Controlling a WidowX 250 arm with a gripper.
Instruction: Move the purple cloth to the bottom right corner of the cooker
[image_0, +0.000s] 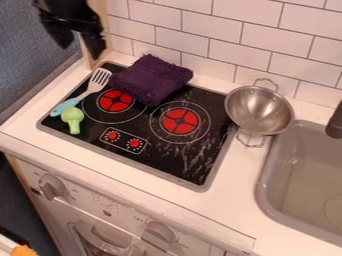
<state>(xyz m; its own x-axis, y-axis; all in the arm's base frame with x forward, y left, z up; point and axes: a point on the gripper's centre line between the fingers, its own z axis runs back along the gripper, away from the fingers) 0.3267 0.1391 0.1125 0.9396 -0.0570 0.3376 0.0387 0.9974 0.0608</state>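
Note:
My gripper (79, 42) hangs at the top left, its two fingers spread apart with nothing between them. It is to the left of the purple cloth (152, 80) and higher in the view. The cloth lies folded in a thick bundle at the back of the black cooker (168, 161), partly over its rear edge and close to the two red burners. Light streaks mark the right part of the cooker, including its bottom right corner.
A spatula (83, 93) with a blue handle and a green broccoli toy (73, 119) lie on the cooker's left side. Right of the cooker, a metal colander (259, 110) stands beside the grey sink (265, 192) and its dark faucet (335, 121). A tiled wall (220, 27) rises behind.

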